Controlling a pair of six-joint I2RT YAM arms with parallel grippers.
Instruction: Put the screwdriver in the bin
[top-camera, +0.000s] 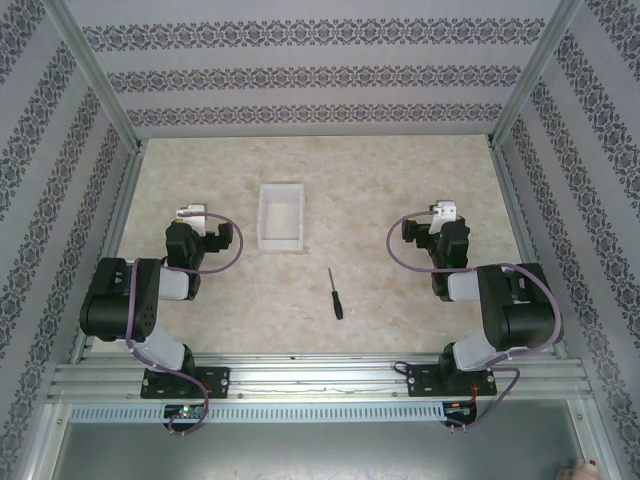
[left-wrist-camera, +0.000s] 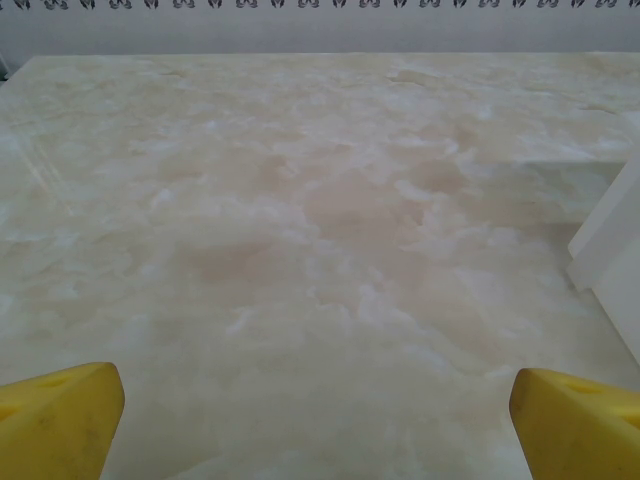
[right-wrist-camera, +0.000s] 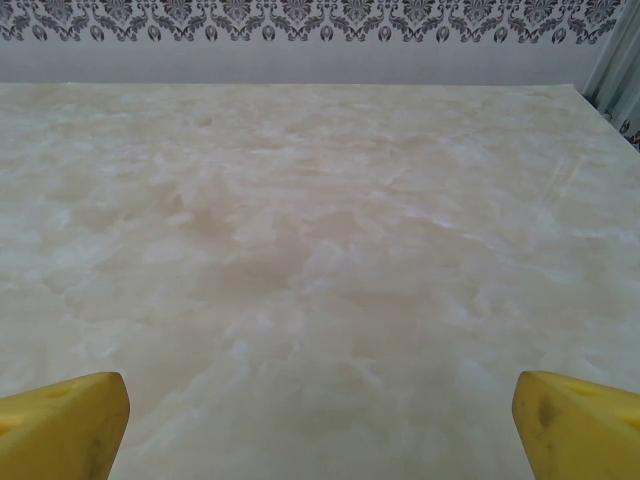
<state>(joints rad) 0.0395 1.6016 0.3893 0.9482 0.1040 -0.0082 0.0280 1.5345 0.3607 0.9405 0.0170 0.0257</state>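
Near the middle of the marbled table (top-camera: 400, 170), the screwdriver (top-camera: 335, 293) lies flat, its shaft pointing to about 12 o'clock and its handle toward the arm bases. It is at 5 o'clock from the bin (top-camera: 281, 222), outside it and apart. The left gripper (top-camera: 190, 212) sits at the bin's 9 o'clock, the right gripper (top-camera: 443, 211) at 3 o'clock. Both have their yellow fingers (left-wrist-camera: 60, 420) spread wide over bare tabletop.

The slim, black-handled screwdriver (top-camera: 334, 294) lies flat, shaft pointing toward 12 o'clock, near but apart from the white low-walled bin (top-camera: 281, 243), at its 5 o'clock.
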